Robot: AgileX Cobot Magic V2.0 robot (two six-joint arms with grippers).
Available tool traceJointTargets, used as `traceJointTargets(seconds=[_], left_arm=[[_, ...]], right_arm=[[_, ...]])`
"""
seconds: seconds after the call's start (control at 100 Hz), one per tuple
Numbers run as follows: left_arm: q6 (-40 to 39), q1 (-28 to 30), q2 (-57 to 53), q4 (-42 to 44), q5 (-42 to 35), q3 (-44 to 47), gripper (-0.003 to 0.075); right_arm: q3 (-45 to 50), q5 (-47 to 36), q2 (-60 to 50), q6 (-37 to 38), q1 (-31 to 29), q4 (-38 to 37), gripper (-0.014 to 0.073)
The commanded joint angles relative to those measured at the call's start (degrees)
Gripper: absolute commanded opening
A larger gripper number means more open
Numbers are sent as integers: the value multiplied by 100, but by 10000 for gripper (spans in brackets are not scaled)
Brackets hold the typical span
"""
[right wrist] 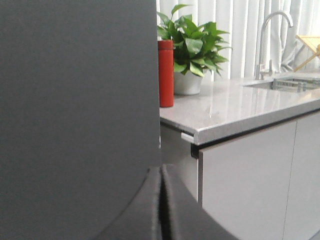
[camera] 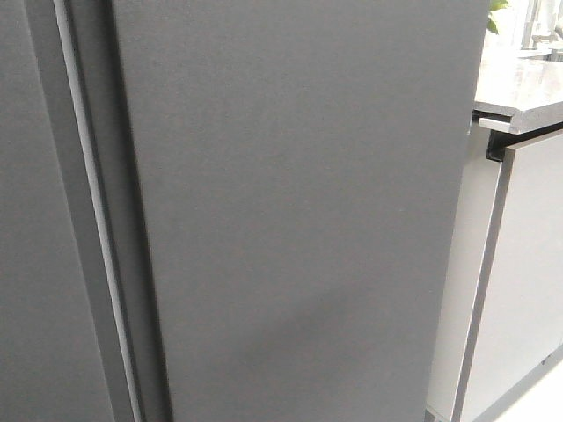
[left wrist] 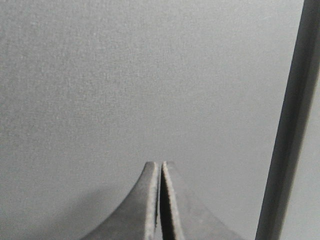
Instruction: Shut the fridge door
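The fridge door (camera: 299, 211) is a tall matte dark-grey panel that fills the middle of the front view. Its thick darker side edge (camera: 132, 264) shows on its left, standing proud of the twin grey panel (camera: 35, 264) with the pale strip (camera: 92, 220). No shelf bins show. My left gripper (left wrist: 160, 165) is shut and empty, close against a flat grey panel (left wrist: 125, 85), with a dark vertical band (left wrist: 290, 130) beside it. My right gripper (right wrist: 161, 167) is shut and empty, at the right edge of the door (right wrist: 75, 100). Neither gripper shows in the front view.
A grey countertop (right wrist: 240, 107) adjoins the fridge on the right, over pale glossy cabinet fronts (right wrist: 245, 180) that also show in the front view (camera: 528, 290). On it stand a red bottle (right wrist: 166, 73), a potted plant (right wrist: 192, 40) and a sink faucet (right wrist: 272, 30).
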Motion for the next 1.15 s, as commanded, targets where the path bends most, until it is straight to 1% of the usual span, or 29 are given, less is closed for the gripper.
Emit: traceJointTargets(seconds=[0.0, 0.02, 0.09, 0.27, 1.14], left_arm=[[-20, -27, 109, -9, -440, 160, -21], [-20, -27, 109, -9, -440, 160, -21], [-20, -27, 109, -9, -440, 160, -21], [-20, -27, 109, -9, -440, 160, -21], [-20, -27, 109, -9, -440, 160, -21]], right_arm=[[68, -314, -120, -47, -34, -64, -76], [53, -156, -179, -47, -34, -64, -76], [53, -5, -341, -47, -34, -64, -76], [53, 62, -329, -47, -34, -64, -76], [53, 72, -329, -47, -34, -64, -76]])
